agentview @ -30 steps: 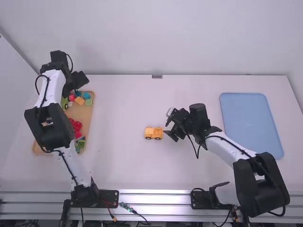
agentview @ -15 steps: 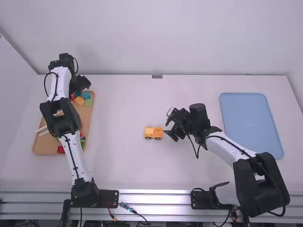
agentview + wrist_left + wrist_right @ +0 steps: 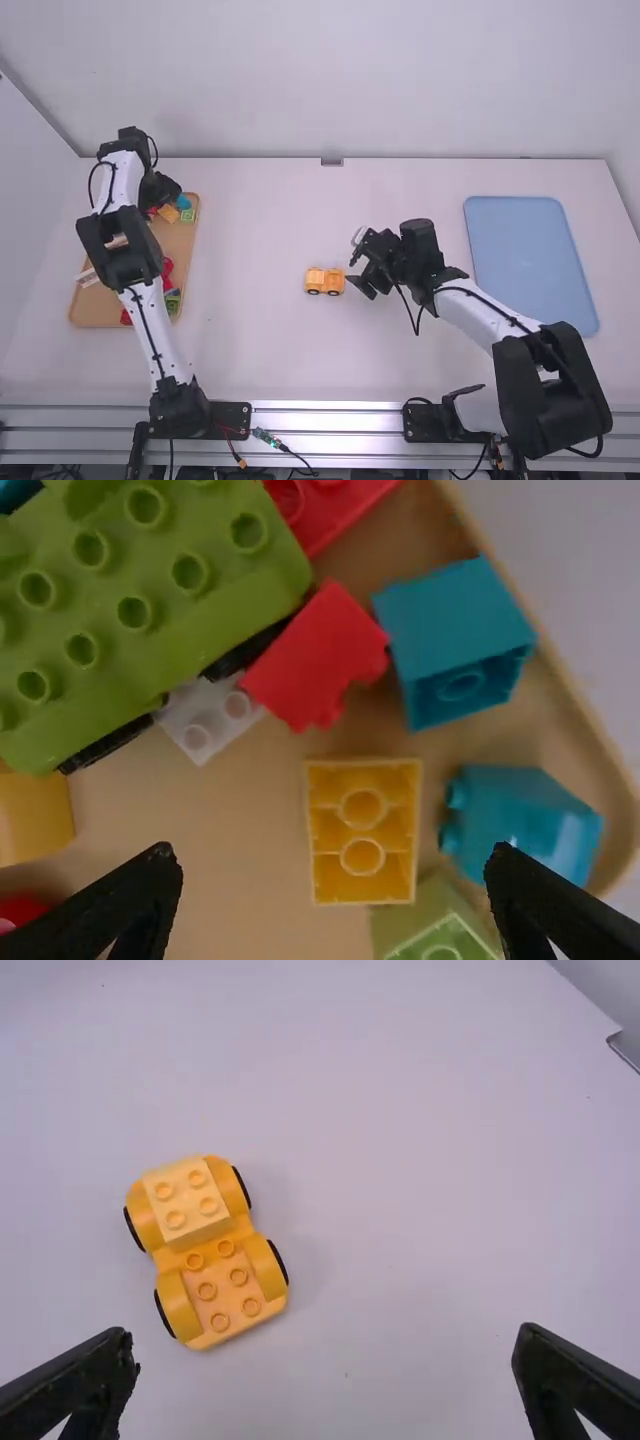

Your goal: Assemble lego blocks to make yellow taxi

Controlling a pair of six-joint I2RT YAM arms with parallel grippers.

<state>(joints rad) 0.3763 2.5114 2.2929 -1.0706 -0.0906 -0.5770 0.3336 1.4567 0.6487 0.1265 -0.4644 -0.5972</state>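
I find the part-built yellow taxi [image 3: 208, 1262] on the surface [image 3: 450, 1210], wheels and one raised block fitted, more blocks apparently outstanding, my left fingers [image 3: 130, 905] wide and empty over a loose yellow block [image 3: 362, 827], my right fingers [image 3: 565, 1375] likewise near the taxi.

There's bare floor in the tray [image 3: 230, 830] along one long side of the yellow block [image 3: 362, 830], but a teal block [image 3: 525, 820] crowds the other and a green one [image 3: 435, 925] its end. Between tray and yellow car [image 3: 325, 282], a gripper could cross freely.
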